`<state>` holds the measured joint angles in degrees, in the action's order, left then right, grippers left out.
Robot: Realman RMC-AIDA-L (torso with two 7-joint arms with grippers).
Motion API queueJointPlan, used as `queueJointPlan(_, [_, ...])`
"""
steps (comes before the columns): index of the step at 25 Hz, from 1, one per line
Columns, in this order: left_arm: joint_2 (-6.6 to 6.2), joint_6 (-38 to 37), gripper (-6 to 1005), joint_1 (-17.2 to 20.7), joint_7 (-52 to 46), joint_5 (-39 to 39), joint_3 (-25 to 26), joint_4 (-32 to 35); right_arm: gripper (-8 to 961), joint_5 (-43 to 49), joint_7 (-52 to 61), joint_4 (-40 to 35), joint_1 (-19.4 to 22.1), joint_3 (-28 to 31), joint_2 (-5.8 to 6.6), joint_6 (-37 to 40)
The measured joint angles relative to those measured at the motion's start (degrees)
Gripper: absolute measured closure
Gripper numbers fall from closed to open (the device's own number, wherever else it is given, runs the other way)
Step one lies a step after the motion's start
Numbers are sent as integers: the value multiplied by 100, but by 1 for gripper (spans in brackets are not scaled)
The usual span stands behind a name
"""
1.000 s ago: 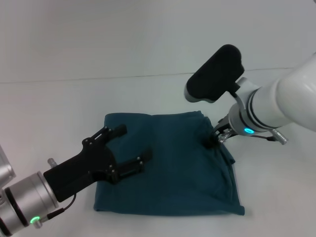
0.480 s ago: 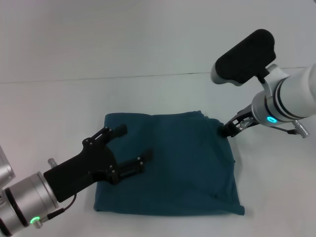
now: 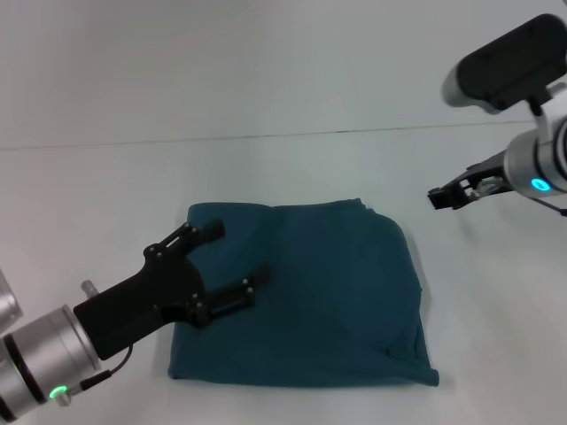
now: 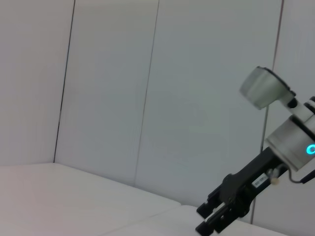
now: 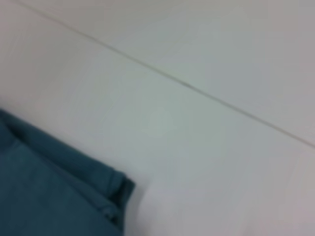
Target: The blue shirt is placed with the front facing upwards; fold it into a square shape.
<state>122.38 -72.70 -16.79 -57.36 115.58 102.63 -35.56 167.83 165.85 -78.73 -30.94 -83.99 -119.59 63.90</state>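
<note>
The blue shirt (image 3: pixel 306 292) is shown folded into a rough square on the white table (image 3: pixel 106 195), occupying the lower centre of the head view; no lettering is visible on its upper face. Its layered edges are seen along the right side and at the upper right corner, and that corner also appears at the lower left of the right wrist view (blue shirt (image 5: pixel 49 187)).

The left gripper (image 3: pixel 229 263) is seen entering from the lower left of the head view, its two black fingers spread apart over the shirt's left part; one fingertip (image 3: pixel 213 230) lies near the shirt's upper left corner, the other (image 3: pixel 257 282) further in over the cloth. Nothing is held between the jaws (contact with the fabric cannot be judged).

The right gripper (image 3: pixel 438 197) is shown at the right of the head view, well apart from the shirt and beyond its upper right corner. Its jaws are partly open and hold nothing. It appears again at the lower right of the left wrist view (right gripper (image 4: pixel 206 221)).
</note>
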Motion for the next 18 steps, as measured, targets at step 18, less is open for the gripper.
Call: queueJointPlan(18, [-578,12,81,-806,-1033,-1050,154,-278,277,-7193,-7710,1984,1320,3996,-24,2169])
